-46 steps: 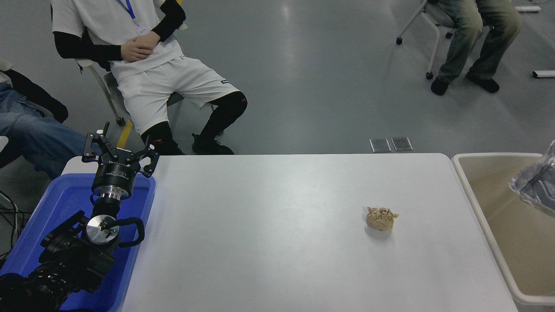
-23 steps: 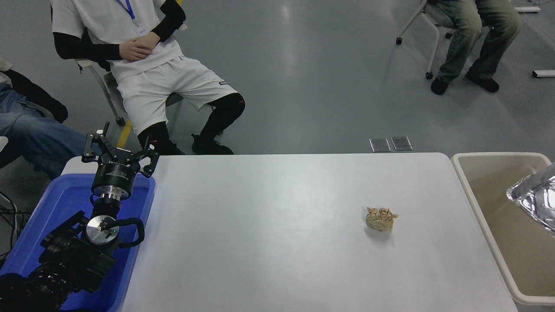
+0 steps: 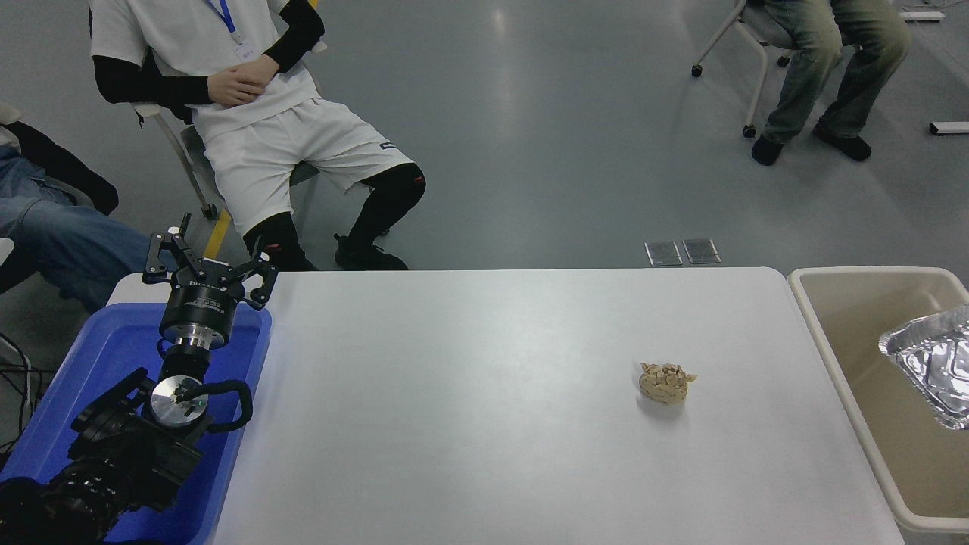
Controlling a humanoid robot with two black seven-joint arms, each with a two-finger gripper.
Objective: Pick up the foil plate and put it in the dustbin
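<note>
The foil plate (image 3: 930,365), a shiny silver tray with ribbed walls, is held over the dustbin (image 3: 831,354), the big beige bin at the table's right edge. Part of the plate runs off the picture's right edge. My right gripper holds it. My right arm is out of view. My left gripper (image 3: 210,256) is open and parked at the lower left, above the blue tub.
A small tan lumpy wad (image 3: 665,381) sits on the white table (image 3: 484,409) right of centre. A blue plastic tub (image 3: 98,356) stands at the left edge under my left arm. Several people sit on chairs beyond the table's far side.
The foil plate has been lowered a little at the right edge and is still held over the dustbin. The left arm has not moved.
</note>
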